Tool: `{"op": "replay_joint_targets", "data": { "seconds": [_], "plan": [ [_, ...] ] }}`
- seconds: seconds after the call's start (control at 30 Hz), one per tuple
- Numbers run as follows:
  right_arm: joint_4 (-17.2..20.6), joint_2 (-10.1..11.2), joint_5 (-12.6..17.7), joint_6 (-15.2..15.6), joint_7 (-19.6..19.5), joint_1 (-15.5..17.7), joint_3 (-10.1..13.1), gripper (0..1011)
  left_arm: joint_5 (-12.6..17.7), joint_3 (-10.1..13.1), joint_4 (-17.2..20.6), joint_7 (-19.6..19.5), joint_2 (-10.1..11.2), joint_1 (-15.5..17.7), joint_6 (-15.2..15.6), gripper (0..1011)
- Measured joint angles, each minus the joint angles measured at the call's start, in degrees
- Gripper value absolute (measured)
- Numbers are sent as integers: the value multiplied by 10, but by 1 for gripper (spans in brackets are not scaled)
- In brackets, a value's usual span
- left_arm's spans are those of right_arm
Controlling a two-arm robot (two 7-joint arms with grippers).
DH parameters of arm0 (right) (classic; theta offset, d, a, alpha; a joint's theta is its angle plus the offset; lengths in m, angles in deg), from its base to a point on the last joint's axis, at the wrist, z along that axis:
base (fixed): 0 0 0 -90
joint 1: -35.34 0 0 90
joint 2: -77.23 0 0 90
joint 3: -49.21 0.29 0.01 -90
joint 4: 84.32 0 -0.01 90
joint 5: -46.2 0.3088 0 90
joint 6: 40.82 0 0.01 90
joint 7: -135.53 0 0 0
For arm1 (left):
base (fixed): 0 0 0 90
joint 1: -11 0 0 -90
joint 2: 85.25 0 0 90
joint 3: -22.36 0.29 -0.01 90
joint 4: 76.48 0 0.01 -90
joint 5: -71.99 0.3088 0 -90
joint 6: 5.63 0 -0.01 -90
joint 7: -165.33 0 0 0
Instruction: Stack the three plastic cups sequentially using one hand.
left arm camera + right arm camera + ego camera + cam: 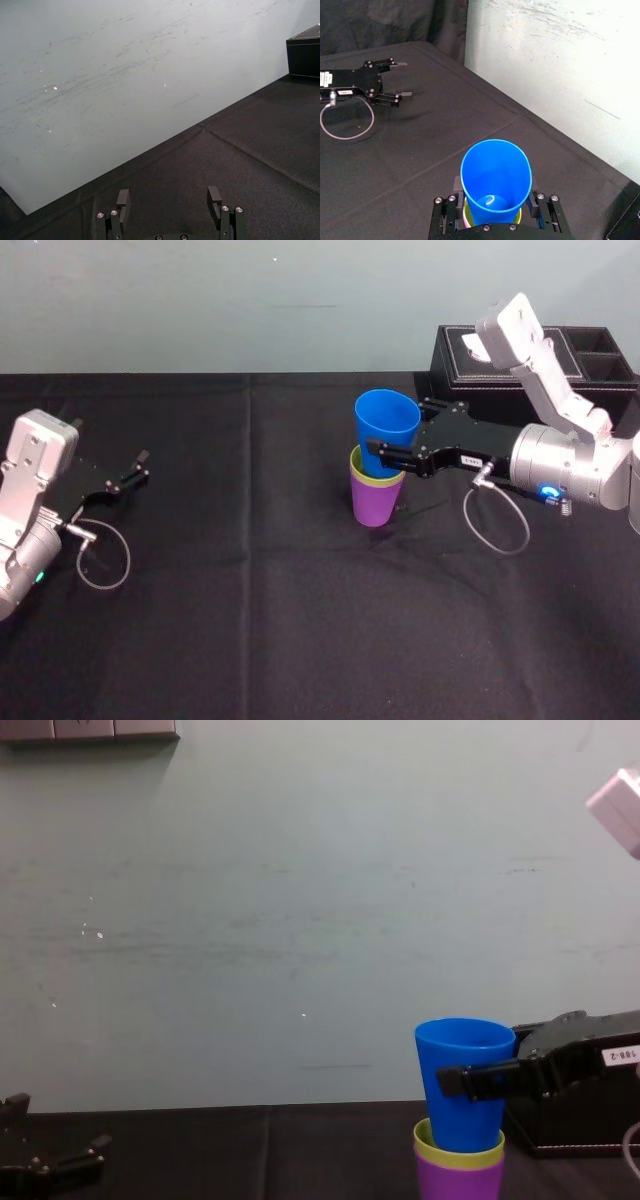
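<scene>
The purple cup (375, 505) stands upright mid-table with the yellow-green cup (361, 473) nested inside it. The bright blue cup (387, 430) sits high in that stack, leaning slightly. My right gripper (390, 455) reaches in from the right and is shut on the blue cup's lower wall, one finger on each side. The right wrist view looks down into the blue cup (495, 180), with a yellow-green rim (466, 215) showing beneath it. From the chest, the blue cup (462, 1080) rises out of the yellow-green cup (455, 1152) and purple cup (455, 1182). My left gripper (140, 467) rests open at the far left.
A black tissue box (470, 355) stands at the back right, just behind my right arm. Black cloth (250, 620) covers the table, and a pale wall runs along its far edge. Loose cable loops hang under both wrists.
</scene>
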Motion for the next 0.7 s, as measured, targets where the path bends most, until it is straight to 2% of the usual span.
{"op": "replay_joint_targets", "data": {
  "seconds": [0.27, 0.7],
  "plan": [
    [-20, -7, -4, -9, 5, -1, -5, 716, 0, 0, 0, 0, 0, 0, 0, 1011],
    [-30, -11, -4, -17, 8, 4, -4, 715, 0, 0, 0, 0, 0, 0, 0, 1012]
  ]
}}
